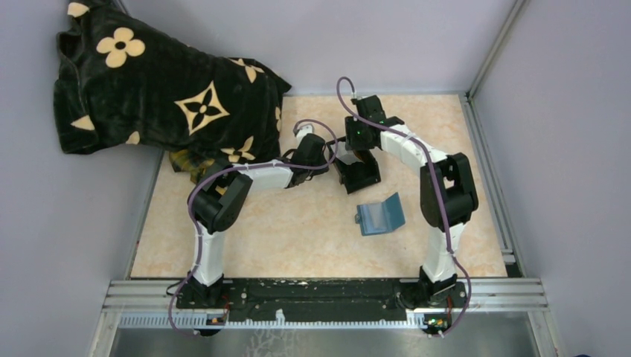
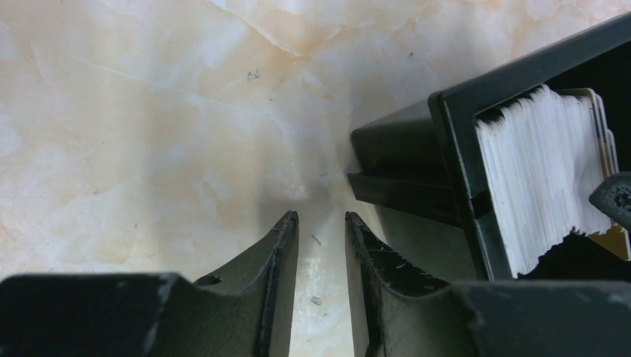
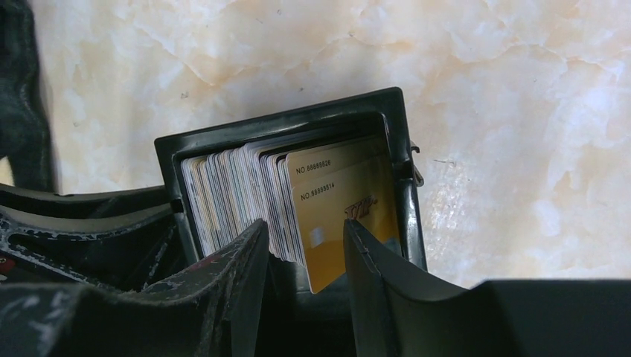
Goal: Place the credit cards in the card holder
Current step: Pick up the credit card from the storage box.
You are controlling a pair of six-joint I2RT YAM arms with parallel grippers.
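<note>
Found the credit cards (image 3: 238, 193) packed upright on edge inside the black box (image 3: 275, 126), near the middle of the surface (image 1: 298, 238), with a gold card (image 3: 357, 201) at the front of the row. Saw the card holder (image 1: 380, 216) lying apart from the box, nearer the arm bases, blue and partly unfolded, with no card visible in it. Noted the right hand (image 3: 304, 224) poised at the box, parted, astride the front few cards; could not tell whether pressing on them or merely straddling. Noted the left hand (image 2: 321, 217) just beside the box, slightly parted, with nothing between but bare surface.

Judged the cards light, stiff, thin and slick-faced, springy if bent, hardly breakable. Judged them prone to sliding against each other, so likely to come up several at once from so tight a row. Judged the best hold to be on the two flat faces of one card, near its exposed top edge, taking the outermost gold one first. Judged the box light enough to shift or tip under a pull; worth bracing its wall with the left hand.
</note>
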